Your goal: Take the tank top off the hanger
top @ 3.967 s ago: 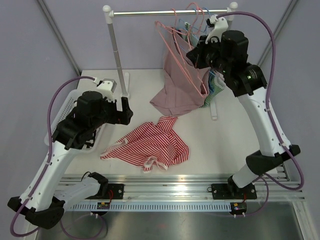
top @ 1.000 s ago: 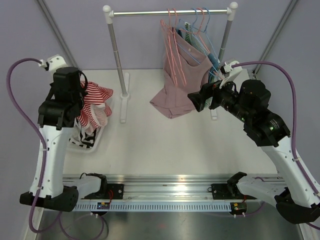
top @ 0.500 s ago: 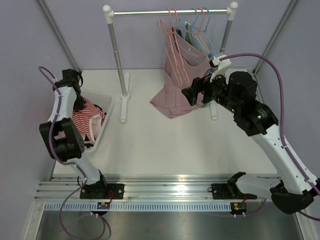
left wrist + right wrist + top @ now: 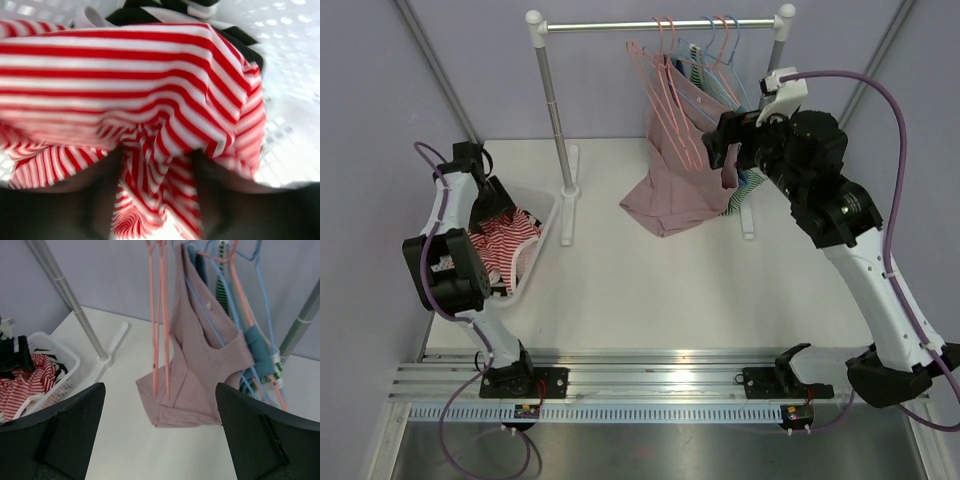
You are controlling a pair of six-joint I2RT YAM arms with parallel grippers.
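One tank top [image 4: 200, 355] on hanger [image 4: 193, 290], upper centre, neck tag [image 4: 207, 304] unreadable, right gripper [image 4: 718, 152] spread wide beside it, left gripper [image 4: 155, 200] over striped shirt [image 4: 125, 90], grip unclear.

Mauve tank top [image 4: 670, 195] – hem bunched – hangs lopsided (on hanger [image 4: 205, 314]).

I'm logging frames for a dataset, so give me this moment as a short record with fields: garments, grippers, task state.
tank top: mauve, hanging on the rail
striped top: in the white basket, at the left gripper
left gripper: grip unclear
right gripper: open, empty, facing the tank top
task state: tank top not yet removed
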